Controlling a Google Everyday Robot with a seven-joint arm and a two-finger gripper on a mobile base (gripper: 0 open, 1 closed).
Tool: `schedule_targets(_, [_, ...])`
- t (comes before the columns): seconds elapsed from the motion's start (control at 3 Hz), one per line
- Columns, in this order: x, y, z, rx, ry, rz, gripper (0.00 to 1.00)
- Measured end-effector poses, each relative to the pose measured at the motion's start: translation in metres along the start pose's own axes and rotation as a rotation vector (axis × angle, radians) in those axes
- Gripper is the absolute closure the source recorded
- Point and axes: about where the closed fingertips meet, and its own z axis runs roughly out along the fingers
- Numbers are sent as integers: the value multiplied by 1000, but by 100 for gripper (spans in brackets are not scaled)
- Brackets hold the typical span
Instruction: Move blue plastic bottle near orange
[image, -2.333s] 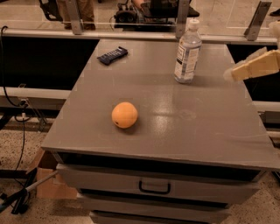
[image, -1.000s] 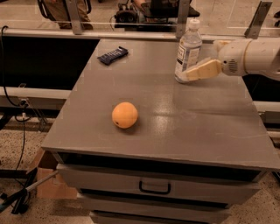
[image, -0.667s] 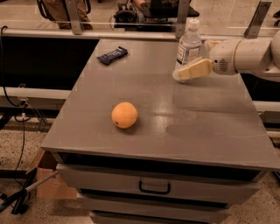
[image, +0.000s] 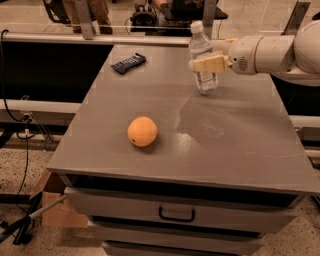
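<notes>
The blue plastic bottle (image: 206, 80) is a clear bottle with a white cap. It stands at the back right of the grey table (image: 230, 145), leaning slightly left. My gripper (image: 202, 57) reaches in from the right. Its cream fingers (image: 211, 63) sit on either side of the bottle's middle and close on it. The orange (image: 142, 131) lies at the front left of the table, well apart from the bottle, toward the near left of it.
A dark flat gadget (image: 128, 63) lies at the back left of the table. A drawer with a handle (image: 176, 215) is under the tabletop. A cardboard box (image: 55, 207) and cables are on the floor at left. A rail runs behind the table.
My gripper came in from the right edge and reached the bottle, with fingers now around its middle. The bottle's top has shifted left. The orange has not moved.
</notes>
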Motion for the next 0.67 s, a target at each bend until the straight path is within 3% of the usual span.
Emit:
schedule_targets(0.33, [-4, -10, -1, 21, -14, -10, 60])
schedule_targets(0.67, [-2, -16, -10, 26, -15, -13, 91])
